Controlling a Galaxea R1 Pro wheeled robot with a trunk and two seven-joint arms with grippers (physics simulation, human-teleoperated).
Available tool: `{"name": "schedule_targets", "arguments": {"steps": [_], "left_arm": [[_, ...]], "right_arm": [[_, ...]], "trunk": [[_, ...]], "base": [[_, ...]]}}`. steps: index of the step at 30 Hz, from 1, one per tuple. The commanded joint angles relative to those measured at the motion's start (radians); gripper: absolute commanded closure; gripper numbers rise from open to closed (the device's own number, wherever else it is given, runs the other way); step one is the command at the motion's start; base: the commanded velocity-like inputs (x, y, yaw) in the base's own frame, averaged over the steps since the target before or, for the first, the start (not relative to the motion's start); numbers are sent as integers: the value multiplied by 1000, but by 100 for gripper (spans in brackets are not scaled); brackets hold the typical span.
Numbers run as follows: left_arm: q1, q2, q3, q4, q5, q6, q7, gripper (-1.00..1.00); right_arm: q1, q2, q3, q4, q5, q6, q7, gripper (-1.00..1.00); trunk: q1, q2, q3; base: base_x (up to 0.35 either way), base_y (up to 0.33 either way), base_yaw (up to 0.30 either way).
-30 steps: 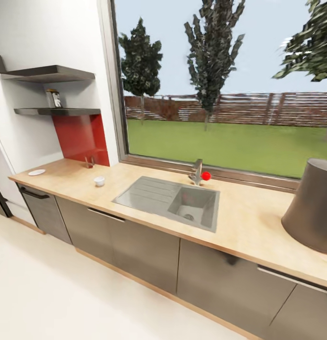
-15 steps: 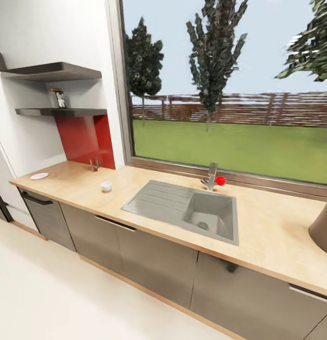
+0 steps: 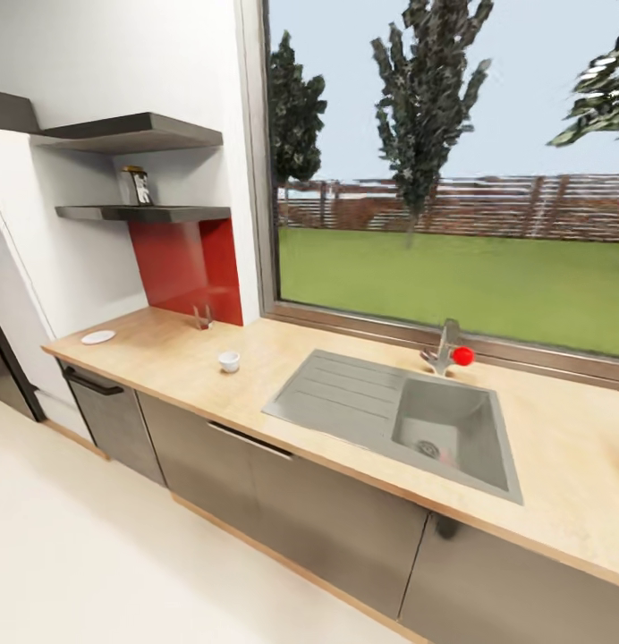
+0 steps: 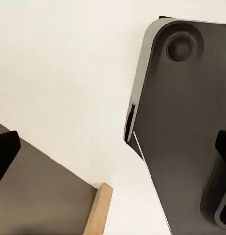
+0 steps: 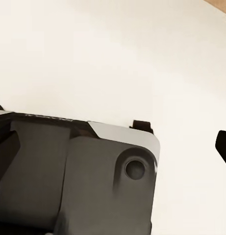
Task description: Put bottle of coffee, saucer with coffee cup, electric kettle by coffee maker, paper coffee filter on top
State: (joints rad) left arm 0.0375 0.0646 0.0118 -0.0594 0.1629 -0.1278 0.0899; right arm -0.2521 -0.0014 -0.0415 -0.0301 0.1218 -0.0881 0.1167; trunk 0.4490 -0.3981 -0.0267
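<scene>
The bottle (image 3: 136, 185) stands on the shelf (image 3: 144, 213), well apart from cup (image 3: 229, 361) and saucer (image 3: 98, 337) on the surface (image 3: 569, 447). Likely rigid, slippery: grip its body. Fingers' state: can't tell.

A big dark grey flat part of the robot (image 4: 186, 132) fills the right side of the frame, with a round dent near its top. Pale cream floor (image 4: 63, 73) covers the upper left. A grey cabinet front (image 4: 39, 196) with a light wooden edge (image 4: 99, 210) sits at the lower left.
</scene>
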Motion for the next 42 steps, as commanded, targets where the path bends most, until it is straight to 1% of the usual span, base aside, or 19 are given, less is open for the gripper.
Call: {"name": "schedule_targets", "arguments": {"steps": [1, 14, 16, 17, 18, 19, 20, 23, 26, 34, 39, 42], "left_arm": [[1, 0, 0, -2, 6, -1, 1, -100], [0, 0, 0, -2, 6, -1, 1, -100], [0, 2, 1, -2, 6, 0, 1, -100], [1, 3, 1, -2, 6, 0, 1, -100], [0, 5, 2, -2, 7, 0, 1, -100], [-1, 9, 2, -2, 6, 0, 1, -100], [-1, 10, 2, -2, 6, 1, 1, -100], [-1, 12, 2, -2, 6, 3, 1, -100], [-1, 14, 3, -2, 6, 3, 1, -100], [-1, 15, 3, -2, 6, 3, 1, -100], [-1, 15, 2, -2, 6, 2, 1, -100], [-1, 15, 2, -2, 6, 1, 1, -100]], "right_arm": [[-1, 0, -5, 1, 10, -3, 1, -100], [-1, 0, -5, 1, 10, -3, 1, -100], [9, -5, -5, 3, 11, -2, 1, -100], [20, -12, -5, 3, 11, -2, 2, -100], [39, -23, -5, 4, 12, -2, 2, -100], [78, -36, -5, 4, 12, -2, 3, -100], [89, -38, -5, 4, 12, -2, 3, -100], [115, -39, -5, 4, 13, -1, 3, -100], [128, -40, -5, 4, 13, -1, 3, -100], [142, -39, -5, 4, 13, -1, 3, -100], [143, -37, -5, 3, 12, -1, 2, -100], [143, -31, -5, 2, 11, -2, 1, -100]], "trunk": [[1, -2, -2], [1, -2, -2], [1, -2, -2], [1, -2, -2], [1, -2, -2], [1, -2, -2], [1, -2, -2], [1, -2, -3], [1, -2, -4], [1, -2, -7], [1, -2, -8], [1, -2, -10]], "base": [[237, 263, 260], [223, 272, 274], [154, 301, 276], [111, 313, 276], [57, 325, 275], [12, 334, 273], [8, 335, 273], [4, 336, 273], [1, 336, 269], [21, 336, 261], [127, 330, 259], [212, 283, 250]]}}
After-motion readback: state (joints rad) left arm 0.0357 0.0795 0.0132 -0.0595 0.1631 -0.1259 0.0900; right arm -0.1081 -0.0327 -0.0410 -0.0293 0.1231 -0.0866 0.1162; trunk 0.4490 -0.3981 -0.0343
